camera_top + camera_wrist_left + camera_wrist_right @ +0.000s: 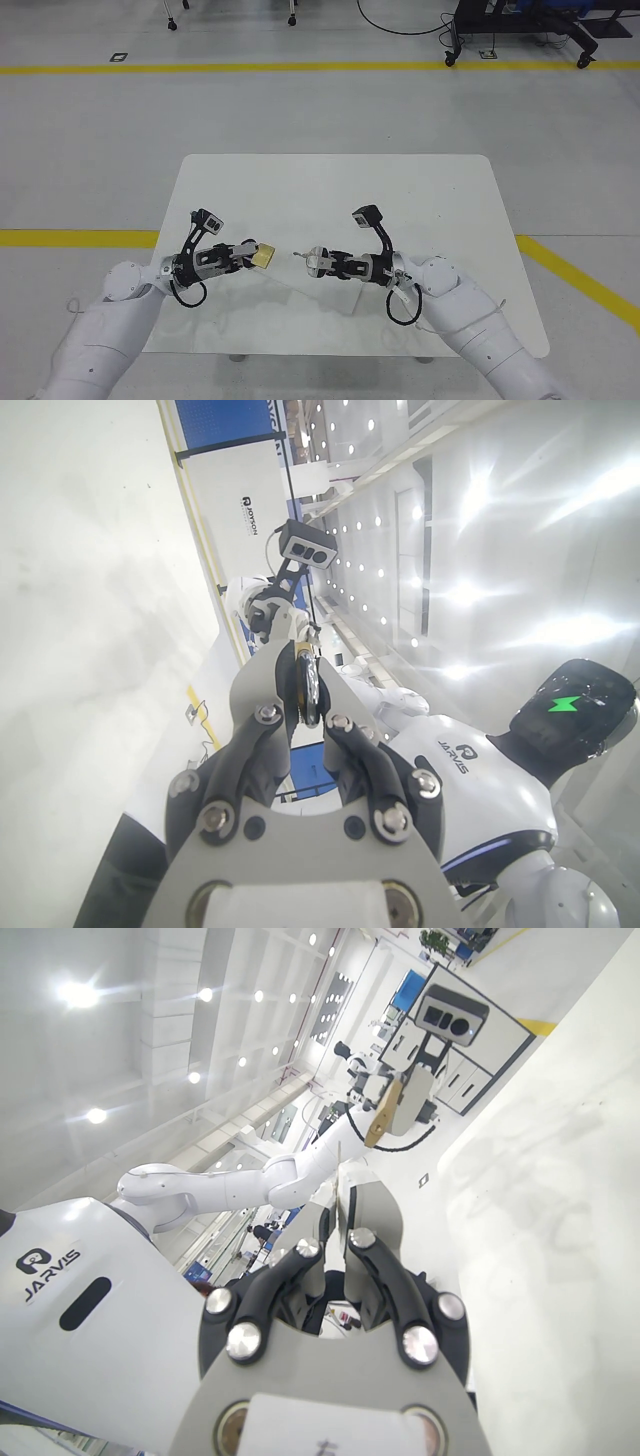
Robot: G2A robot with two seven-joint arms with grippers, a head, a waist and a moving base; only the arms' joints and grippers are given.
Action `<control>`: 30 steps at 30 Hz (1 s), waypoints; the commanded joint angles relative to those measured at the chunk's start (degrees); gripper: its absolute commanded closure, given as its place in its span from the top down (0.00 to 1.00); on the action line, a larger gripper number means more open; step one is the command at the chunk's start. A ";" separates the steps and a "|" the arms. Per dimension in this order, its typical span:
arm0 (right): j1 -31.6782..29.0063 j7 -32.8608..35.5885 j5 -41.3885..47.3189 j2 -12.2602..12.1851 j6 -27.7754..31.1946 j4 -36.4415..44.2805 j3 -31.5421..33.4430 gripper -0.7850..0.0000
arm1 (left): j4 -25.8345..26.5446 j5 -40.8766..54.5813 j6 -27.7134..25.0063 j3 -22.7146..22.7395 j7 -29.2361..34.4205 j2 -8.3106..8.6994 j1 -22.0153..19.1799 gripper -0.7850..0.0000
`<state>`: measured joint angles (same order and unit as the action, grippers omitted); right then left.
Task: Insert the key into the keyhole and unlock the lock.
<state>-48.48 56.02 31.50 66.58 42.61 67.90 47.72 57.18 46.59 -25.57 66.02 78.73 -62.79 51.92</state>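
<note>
**Padlock (263, 256) and key (299, 256): one in each end effector, held apart, key not yet in the padlock**

Padlock: brass body, gripped in the left end effector (252, 257), fingers (250, 685) closed on the shackle. Held over the near middle of the white surface (400, 190), brass body projecting past the finger ends toward the opposite arm. From the left wrist, seen edge-on: brass body outermost, chrome shackle (309, 695) lying back between the fingers. Shackle latched or released: cannot tell.

Key: pinched in the right end effector (340, 1198), fingers (375, 1208) closed on the head. Thin blade standing out beyond the finger ends, seen edge-on and pointed toward the padlock. From the right wrist, padlock visible farther off in the other end effector, tilted, with its narrow bottom face turned toward the key. Small dark mark on that face, too small to identify.

From above:
- Key tip and padlock roughly in line across the surface.
- Near each other but not touching, with bare surface showing in the gap.
- Both end effectors turned inward, facing one another, padlock side to the left of the gap and key side to the right.
- Height of either item above the surface not judged.

Surroundings:
- Yellow floor line (300, 68) running beyond the far edge of the surface.
- Further yellow lines on the floor at either side.
- Dark wheeled cart (520, 30) on the floor at the far right.
- Black cable (400, 27) looped on the floor beside the cart.
</note>
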 commanded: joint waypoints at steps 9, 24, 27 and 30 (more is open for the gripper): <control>-0.39 0.21 0.53 -0.07 -0.27 0.27 0.47 0.00 | 2.82 0.44 2.50 -0.80 -0.97 -0.19 2.34 0.00; -5.08 -10.69 -14.18 -0.33 -1.92 7.10 2.63 0.00 | -9.81 21.80 17.65 -10.40 9.27 -4.95 -4.21 0.00; -6.10 -12.41 -16.25 -0.35 -1.71 8.31 3.08 0.00 | -11.23 23.68 18.78 -11.97 9.27 -5.23 -5.04 0.00; -7.04 -14.30 -17.80 -0.49 -1.53 8.87 4.10 0.00 | -11.60 26.01 19.57 -13.15 9.27 -5.44 -5.49 0.00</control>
<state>-55.28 42.25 14.13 66.13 41.12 76.68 51.53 45.53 71.78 -6.27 53.17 88.00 -68.18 46.49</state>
